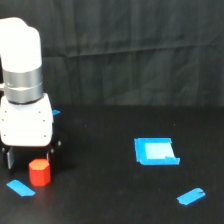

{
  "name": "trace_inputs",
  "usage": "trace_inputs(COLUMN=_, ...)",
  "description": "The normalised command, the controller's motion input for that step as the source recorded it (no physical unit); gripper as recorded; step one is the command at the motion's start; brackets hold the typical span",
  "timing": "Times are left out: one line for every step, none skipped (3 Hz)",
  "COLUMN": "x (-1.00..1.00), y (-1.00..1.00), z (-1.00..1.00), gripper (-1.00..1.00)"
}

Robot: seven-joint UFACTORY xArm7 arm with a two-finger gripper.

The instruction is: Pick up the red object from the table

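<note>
A robot claw (29, 159) hangs low over a black desk (110, 200) at the exterior view's left. Its dark fingers point down on either side of a small red block (39, 172). One finger (8, 158) shows plainly at the far left, well apart from the block; the other is mostly hidden behind and beside the block. The claw is spread wide and grips nothing, though exactly how wide cannot be judged against the dark surface.

The red block stands upright on the desk, directly under the claw and slightly toward the viewer. It is a short, chunky prism with a flat, angled-edge top, matte red-orange, probably plastic or painted wood.

Above the fingers sits a boxy white housing (26, 122), smooth and glossy, then a brushed silver ring (22, 86), then a rounded white arm segment (21, 42).

This looks like the approach step, just short of the grasp. The next move likely calls for centring the fingers around the block, settling a little lower, then closing and lifting.

Flat bright blue tape pieces lie around: a strip (20, 188) just beside the block, a small scrap (55, 112) behind the claw, a square patch (156, 151) well apart toward the exterior view's right, and another strip (191, 196) nearer the viewer. A wrinkled black cloth (130, 50) hangs behind.
</note>
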Motion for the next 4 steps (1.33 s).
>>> trace_inputs(x=-0.03, y=-0.61, z=-0.12, gripper=-0.1)
trace_inputs(x=-0.01, y=-0.07, z=0.08, gripper=-0.9)
trace_inputs(x=0.02, y=0.17, z=0.18, gripper=-0.97)
trace_inputs(x=0.04, y=0.28, z=0.19, gripper=-0.98)
